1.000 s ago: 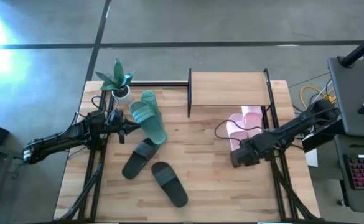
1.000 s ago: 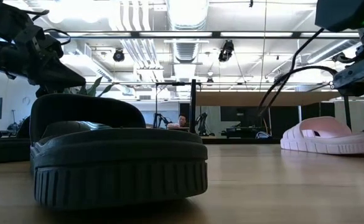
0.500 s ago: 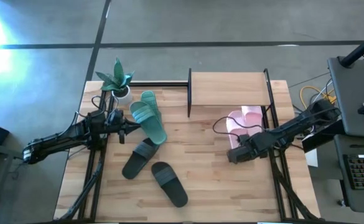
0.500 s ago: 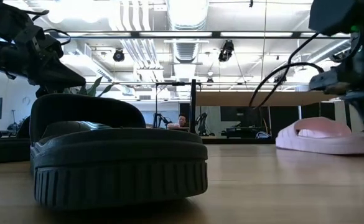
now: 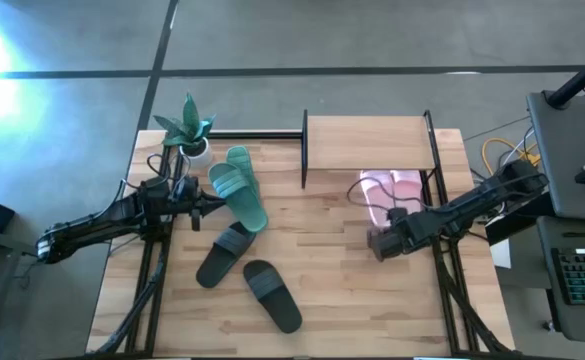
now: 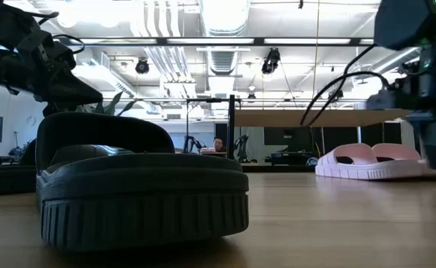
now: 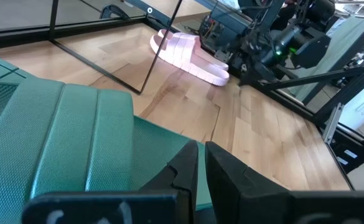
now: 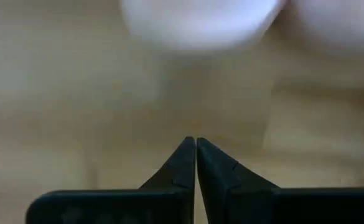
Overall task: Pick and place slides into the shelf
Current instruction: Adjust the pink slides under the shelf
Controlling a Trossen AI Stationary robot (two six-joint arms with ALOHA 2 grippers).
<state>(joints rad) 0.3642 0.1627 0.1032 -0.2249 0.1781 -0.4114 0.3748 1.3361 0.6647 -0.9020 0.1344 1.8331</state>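
A: Right, where does the right gripper (image 5: 376, 243) sit?
B: Low over the table (image 5: 332, 260), just in front of the pink slides (image 5: 390, 192), fingers pressed together, holding nothing.
A: Left gripper (image 5: 210, 206)?
B: Fingers nearly closed, pinching the edge of a green slide (image 5: 240, 186) near the plant (image 5: 187, 127). Black slides (image 5: 248, 273) lie mid-table; the shelf (image 5: 369, 140) stands at the back.

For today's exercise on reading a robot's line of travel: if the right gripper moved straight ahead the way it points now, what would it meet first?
Most likely the bare tabletop. The shut right gripper points nearly straight down at it, just in front of the pale pink slides, though the exact gap is unclear.
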